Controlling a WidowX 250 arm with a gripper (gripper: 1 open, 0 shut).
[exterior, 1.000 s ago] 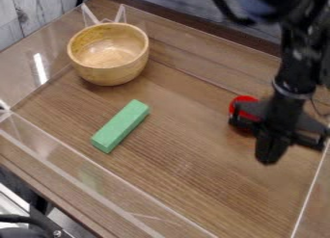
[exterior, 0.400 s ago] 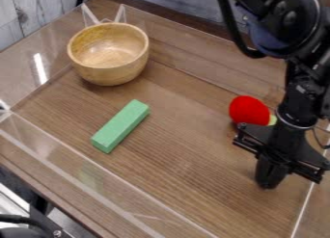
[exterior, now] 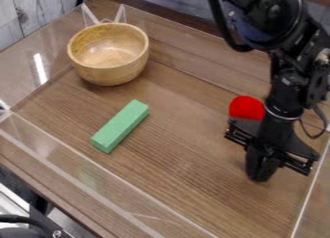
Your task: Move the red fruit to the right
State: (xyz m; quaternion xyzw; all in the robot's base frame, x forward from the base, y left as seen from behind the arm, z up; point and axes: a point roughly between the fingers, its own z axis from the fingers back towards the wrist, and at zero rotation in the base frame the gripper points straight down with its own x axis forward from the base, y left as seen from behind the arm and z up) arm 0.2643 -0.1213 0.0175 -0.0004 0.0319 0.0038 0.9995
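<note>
Red fruit (exterior: 246, 109) is sitting on the right side of the desk (exterior: 194, 97), close to the clear right wall, well apart from the wooden bowl (exterior: 108, 53) at back left and the green block (exterior: 120, 124) near the middle.

Claw (exterior: 263, 168) is pointing straight down, tips at or very near the desk surface, just in front of and beside the fruit. Arm body is overlapping the fruit's right edge from this angle. Cannot tell from the picture whether the jaws are parted or closed; they are dark and seen end-on. Nothing appears to be gripped.

Risks as judged from here:
- Fruit is rounded and glossy, so any sideways brush from the claw or wrist is likely sending it rolling, possibly back leftward.
- Tips are riding so low that a lateral move is risking a scrape or snag on the desk.
- The wall is close on the right; a push that way is risking pinning the fruit or striking the wall.
</note>
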